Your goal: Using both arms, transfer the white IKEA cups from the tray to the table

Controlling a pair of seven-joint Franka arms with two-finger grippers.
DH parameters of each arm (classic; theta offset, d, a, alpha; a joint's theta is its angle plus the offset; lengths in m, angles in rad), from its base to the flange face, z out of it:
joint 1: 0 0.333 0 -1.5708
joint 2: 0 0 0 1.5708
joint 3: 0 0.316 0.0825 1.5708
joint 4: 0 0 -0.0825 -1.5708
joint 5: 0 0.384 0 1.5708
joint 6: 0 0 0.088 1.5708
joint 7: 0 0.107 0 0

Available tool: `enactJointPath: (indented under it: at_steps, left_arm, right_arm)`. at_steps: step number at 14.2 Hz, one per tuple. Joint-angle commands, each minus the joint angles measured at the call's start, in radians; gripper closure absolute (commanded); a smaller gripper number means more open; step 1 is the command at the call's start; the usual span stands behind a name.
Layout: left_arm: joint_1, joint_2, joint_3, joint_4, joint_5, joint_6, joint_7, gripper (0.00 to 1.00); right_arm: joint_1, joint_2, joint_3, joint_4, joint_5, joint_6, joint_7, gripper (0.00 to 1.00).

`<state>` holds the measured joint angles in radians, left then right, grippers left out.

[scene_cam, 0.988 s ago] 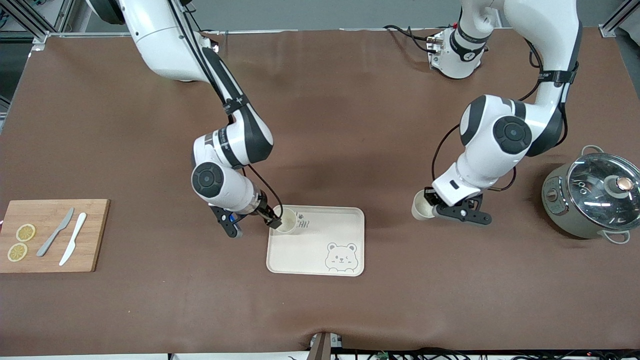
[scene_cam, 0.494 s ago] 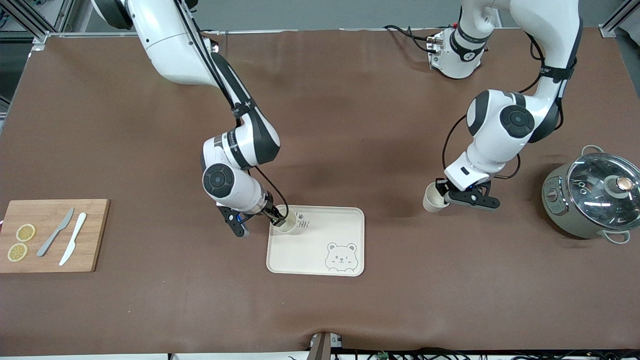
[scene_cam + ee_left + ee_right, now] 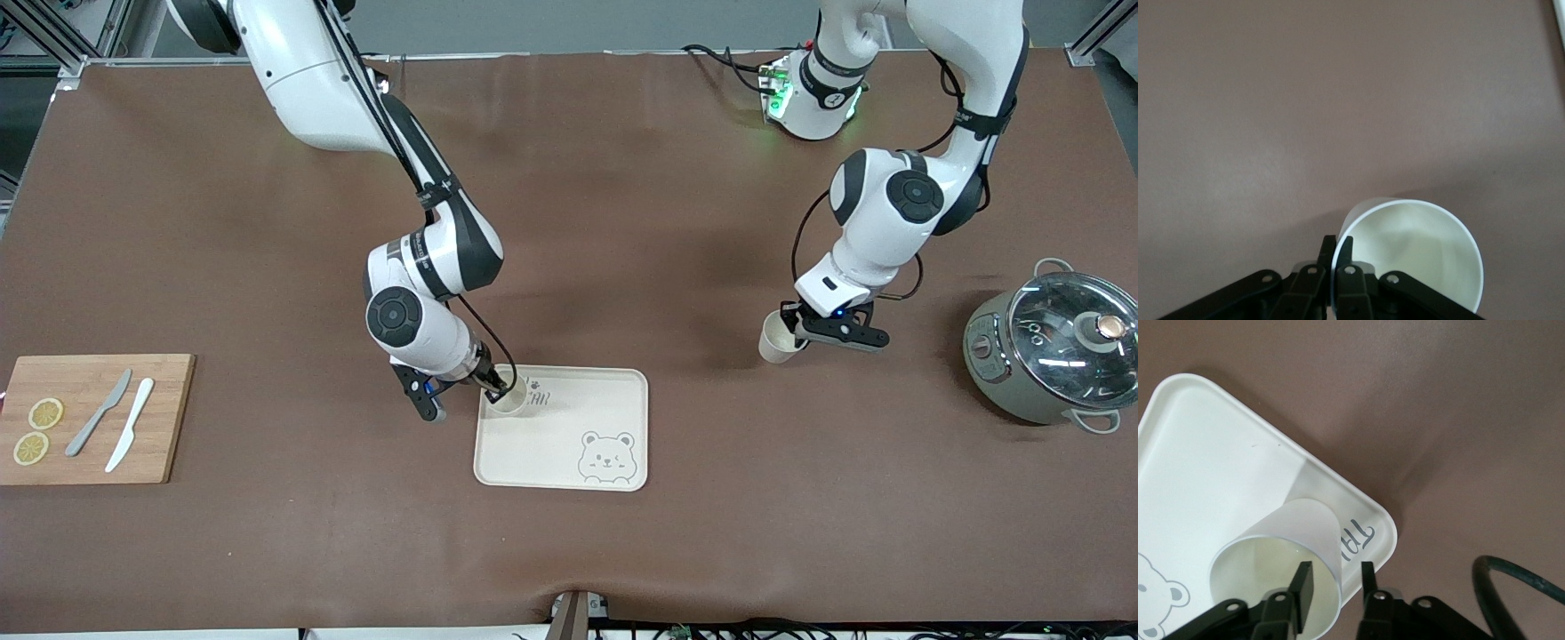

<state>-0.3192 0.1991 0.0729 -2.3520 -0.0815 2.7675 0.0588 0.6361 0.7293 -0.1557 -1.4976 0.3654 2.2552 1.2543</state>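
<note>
left gripper [image 3: 794,330] pinches one cup's [image 3: 777,338] rim over the table [image 3: 622,222]; right gripper [image 3: 494,384] straddles the tray [image 3: 569,462] cup's [image 3: 508,398] wall, not yet shut — should squeeze squarely, then lift straight.

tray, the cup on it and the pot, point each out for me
tray [image 3: 569,444], front view, bare floor.
cup on the tray [image 3: 509,399], front view, rim.
pot [image 3: 1058,333], front view, glass lid.
</note>
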Motion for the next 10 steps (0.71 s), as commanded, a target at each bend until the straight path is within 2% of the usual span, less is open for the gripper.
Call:
enactJointPath:
  at_steps: [1, 4, 10]
  left_arm:
    - [0.006, -0.043, -0.007, -0.058, -0.024, 0.017, 0.026, 1.00]
    - [0.006, -0.046, -0.007, -0.076, -0.026, 0.011, 0.026, 1.00]
    - [0.006, -0.037, -0.008, -0.081, -0.064, -0.023, 0.030, 1.00]
  right_arm:
    - [0.011, 0.022, -0.008, 0.028, 0.012, 0.003, 0.020, 0.78]
    - [0.010, 0.021, -0.008, 0.030, 0.010, 0.003, 0.017, 1.00]
    - [-0.007, 0.012, -0.010, 0.071, 0.010, -0.029, 0.007, 1.00]
